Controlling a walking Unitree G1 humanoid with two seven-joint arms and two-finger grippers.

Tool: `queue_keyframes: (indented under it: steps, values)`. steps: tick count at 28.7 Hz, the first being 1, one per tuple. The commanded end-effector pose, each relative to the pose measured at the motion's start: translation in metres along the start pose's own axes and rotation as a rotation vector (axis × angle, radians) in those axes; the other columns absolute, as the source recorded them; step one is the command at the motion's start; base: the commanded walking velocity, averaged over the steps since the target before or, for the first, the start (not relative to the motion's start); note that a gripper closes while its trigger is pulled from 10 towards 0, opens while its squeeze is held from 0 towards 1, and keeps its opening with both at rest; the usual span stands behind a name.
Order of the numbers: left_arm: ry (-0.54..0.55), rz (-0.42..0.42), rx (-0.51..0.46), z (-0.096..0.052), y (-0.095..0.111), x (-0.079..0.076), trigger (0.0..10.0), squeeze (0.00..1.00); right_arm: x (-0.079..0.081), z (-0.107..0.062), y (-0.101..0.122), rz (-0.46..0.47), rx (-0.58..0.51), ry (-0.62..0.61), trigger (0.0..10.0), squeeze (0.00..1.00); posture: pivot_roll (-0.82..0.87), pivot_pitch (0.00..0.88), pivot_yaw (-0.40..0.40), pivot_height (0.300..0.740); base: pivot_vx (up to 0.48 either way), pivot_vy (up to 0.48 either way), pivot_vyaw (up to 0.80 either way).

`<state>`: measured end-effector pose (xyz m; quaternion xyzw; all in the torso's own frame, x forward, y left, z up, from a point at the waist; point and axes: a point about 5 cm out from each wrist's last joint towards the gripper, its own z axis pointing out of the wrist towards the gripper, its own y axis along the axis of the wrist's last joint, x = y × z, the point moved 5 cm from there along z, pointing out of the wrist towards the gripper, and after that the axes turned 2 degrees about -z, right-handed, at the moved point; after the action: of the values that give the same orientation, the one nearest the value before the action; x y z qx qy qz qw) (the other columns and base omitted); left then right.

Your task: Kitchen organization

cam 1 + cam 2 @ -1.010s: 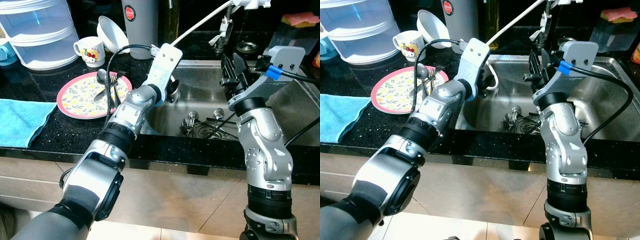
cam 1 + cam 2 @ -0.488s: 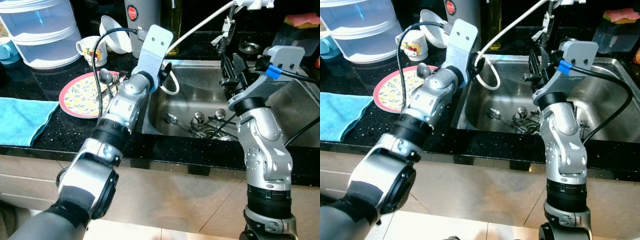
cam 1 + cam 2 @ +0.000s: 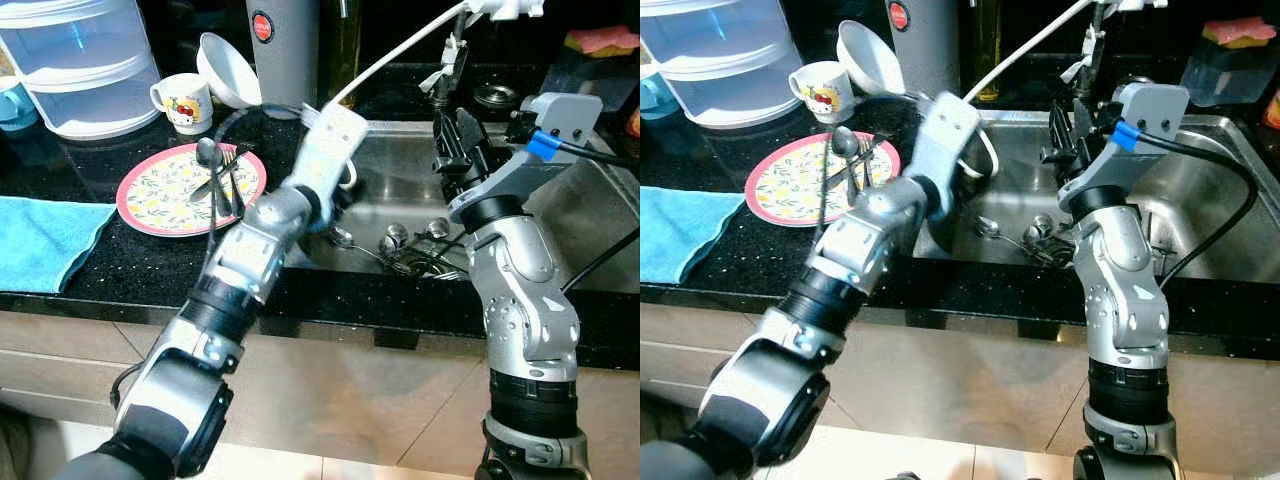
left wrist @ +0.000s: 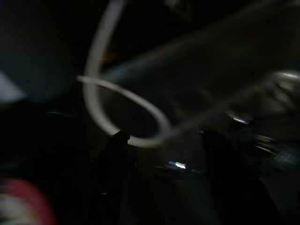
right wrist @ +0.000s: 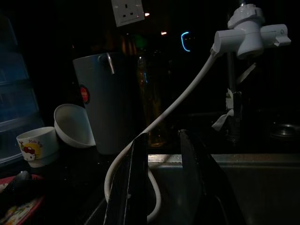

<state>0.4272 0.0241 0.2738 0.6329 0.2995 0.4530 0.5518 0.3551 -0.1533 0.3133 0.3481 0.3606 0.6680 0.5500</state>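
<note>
we judge the tidying as partly done: a spoon and fork (image 3: 222, 172) lie on the pink plate (image 3: 150, 200) on the counter, while more cutlery (image 3: 400, 245) waits in the sink (image 3: 590, 220). our left gripper (image 3: 340, 190) (blurred, so we cannot tell its fingers) is moving by the sink's left edge. our right gripper (image 5: 161, 183) hovers above the basin, fingers a little apart, empty.

Head stereo pair looking down at sink (image 3: 560, 200), wrist views low, near, sharing hose (image 5: 173, 105)
</note>
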Motion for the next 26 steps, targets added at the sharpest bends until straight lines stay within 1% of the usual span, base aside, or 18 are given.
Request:
queue_keyframes:
  steps: [1, 2, 3, 4, 5, 6, 7, 8, 9, 10, 12, 13, 16, 17, 20, 22, 25, 26]
  values:
    - [0.069, 0.021, 0.029, -0.001, -0.002, 0.017, 10.0, 0.00, 0.000, -0.002, 0.000, 0.001, 0.004, -0.004, 10.0, 0.00, 0.03, 0.082, 0.076, 0.740, 0.000, 0.000, 0.00]
    - [0.127, 0.005, 0.042, 0.000, -0.001, 0.033, 10.0, 0.00, 0.000, -0.002, -0.001, -0.001, 0.005, -0.005, 10.0, 0.00, 0.04, 0.081, 0.078, 0.740, 0.000, 0.000, 0.00]
    - [0.127, 0.005, 0.042, 0.000, -0.001, 0.033, 10.0, 0.00, 0.000, -0.002, -0.001, -0.001, 0.005, -0.005, 10.0, 0.00, 0.04, 0.081, 0.078, 0.740, 0.000, 0.000, 0.00]
    - [0.166, -0.009, 0.051, -0.001, 0.000, 0.043, 10.0, 0.00, 0.000, -0.002, -0.001, -0.001, 0.005, -0.006, 10.0, 0.00, 0.04, 0.081, 0.078, 0.740, 0.000, 0.000, 0.00]
    - [0.228, -0.050, 0.073, -0.002, -0.002, 0.059, 10.0, 0.00, 0.000, -0.002, -0.001, -0.002, 0.005, -0.006, 10.0, 0.00, 0.04, 0.081, 0.078, 0.740, 0.000, 0.000, 0.00]
    - [0.228, -0.050, 0.073, -0.002, -0.002, 0.059, 10.0, 0.00, 0.000, -0.002, -0.001, -0.002, 0.005, -0.006, 10.0, 0.00, 0.04, 0.081, 0.078, 0.740, 0.000, 0.000, 0.00]
    - [0.305, -0.121, 0.102, -0.005, -0.006, 0.077, 10.0, 0.00, 0.000, -0.002, -0.001, 0.000, 0.005, -0.006, 10.0, 0.00, 0.04, 0.078, 0.077, 0.740, 0.000, 0.000, 0.00]
    - [0.354, -0.183, 0.132, -0.007, -0.012, 0.090, 10.0, 0.00, 0.000, -0.002, -0.001, 0.001, 0.005, -0.006, 10.0, 0.00, 0.04, 0.078, 0.077, 0.740, 0.000, 0.000, 0.00]
    - [0.390, -0.237, 0.159, -0.009, -0.019, 0.098, 10.0, 0.00, 0.000, -0.002, -0.002, 0.002, 0.005, -0.004, 10.0, 0.00, 0.04, 0.074, 0.074, 0.740, 0.000, 0.000, 0.00]
    - [0.390, -0.237, 0.159, -0.009, -0.019, 0.098, 10.0, 0.00, 0.000, -0.002, -0.002, 0.002, 0.005, -0.004, 10.0, 0.00, 0.04, 0.074, 0.074, 0.740, 0.000, 0.000, 0.00]
    - [0.425, -0.316, 0.197, -0.011, -0.029, 0.105, 10.0, 0.00, 0.002, -0.001, -0.002, 0.004, 0.005, 0.002, 10.0, 0.00, 0.04, 0.074, 0.074, 0.740, 0.000, 0.000, 0.00]
    - [0.425, -0.316, 0.197, -0.011, -0.029, 0.105, 10.0, 0.00, 0.002, -0.001, -0.002, 0.004, 0.005, 0.002, 10.0, 0.00, 0.04, 0.074, 0.074, 0.740, 0.000, 0.000, 0.00]
    - [0.459, -0.394, 0.233, -0.012, -0.038, 0.110, 10.0, 0.00, 0.002, -0.001, -0.001, 0.004, 0.002, 0.005, 10.0, 0.00, 0.04, 0.066, 0.073, 0.740, 0.000, 0.000, 0.00]
    - [0.459, -0.394, 0.233, -0.012, -0.038, 0.110, 10.0, 0.00, 0.002, -0.001, -0.001, 0.004, 0.002, 0.005, 10.0, 0.00, 0.04, 0.066, 0.073, 0.740, 0.000, 0.000, 0.00]
    - [0.453, -0.449, 0.258, -0.011, -0.044, 0.112, 10.0, 0.00, 0.003, -0.001, -0.001, 0.002, 0.001, 0.007, 10.0, 0.00, 0.04, 0.060, 0.074, 0.740, 0.000, 0.000, 0.00]
    - [0.453, -0.449, 0.258, -0.011, -0.044, 0.112, 10.0, 0.00, 0.003, -0.001, -0.001, 0.002, 0.001, 0.007, 10.0, 0.00, 0.04, 0.060, 0.074, 0.740, 0.000, 0.000, 0.00]
    - [0.486, -0.473, 0.280, -0.014, -0.051, 0.120, 10.0, 0.00, 0.002, -0.002, 0.000, 0.000, 0.000, 0.005, 10.0, 0.00, 0.03, 0.056, 0.078, 0.740, 0.000, 0.000, 0.00]
    - [0.486, -0.473, 0.280, -0.014, -0.051, 0.120, 10.0, 0.00, 0.002, -0.002, 0.000, 0.000, 0.000, 0.005, 10.0, 0.00, 0.03, 0.056, 0.078, 0.740, 0.000, 0.000, 0.00]
